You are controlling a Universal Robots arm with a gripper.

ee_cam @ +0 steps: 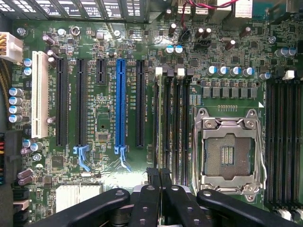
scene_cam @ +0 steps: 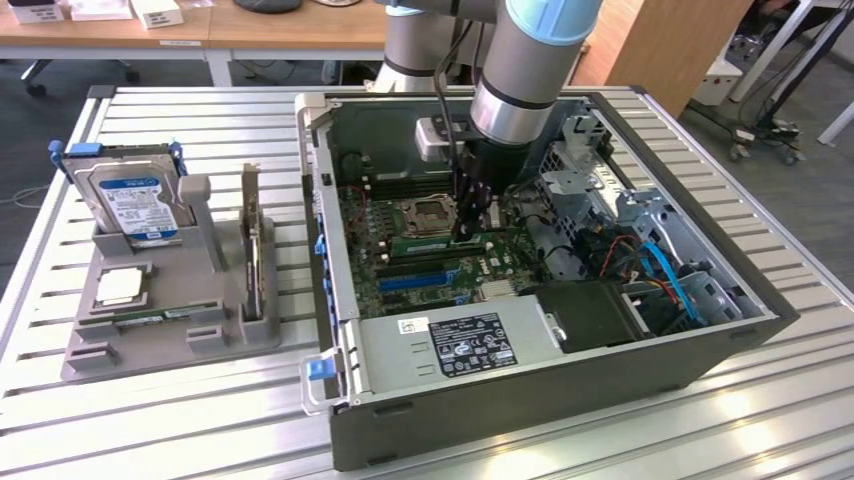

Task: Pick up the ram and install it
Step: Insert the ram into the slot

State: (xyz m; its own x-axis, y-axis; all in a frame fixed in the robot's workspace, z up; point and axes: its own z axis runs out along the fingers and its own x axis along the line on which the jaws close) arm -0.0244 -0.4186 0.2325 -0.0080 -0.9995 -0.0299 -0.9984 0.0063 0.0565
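- A slatted metal counter (scene_cam: 160, 420) is seen carrying all the hardware, with wooden desks (scene_cam: 267, 30) behind it.
- Nearest in the exterior view, an open computer case (scene_cam: 534, 400) is laid on its side, with its labelled power supply (scene_cam: 454, 345) at the front edge.
- To the exterior view's left of the case, a grey holder (scene_cam: 174, 335) is placed. A blue-labelled hard drive (scene_cam: 134, 205) and an expansion card (scene_cam: 251, 235) are stood upright in it.
- Deeper in the case, the motherboard (ee_cam: 104, 118) is exposed, with a blue slot (ee_cam: 120, 101) and an open processor socket (ee_cam: 227, 151).
- The ram (scene_cam: 420, 244) is found standing on edge in a memory slot between the expansion slots and the socket.
- The gripper (ee_cam: 159, 172) is held with its fingers together directly over one end of the ram. Whether they press on it cannot be told.
- Farther back, the arm (scene_cam: 527, 70) is seen extending upward out of the case.
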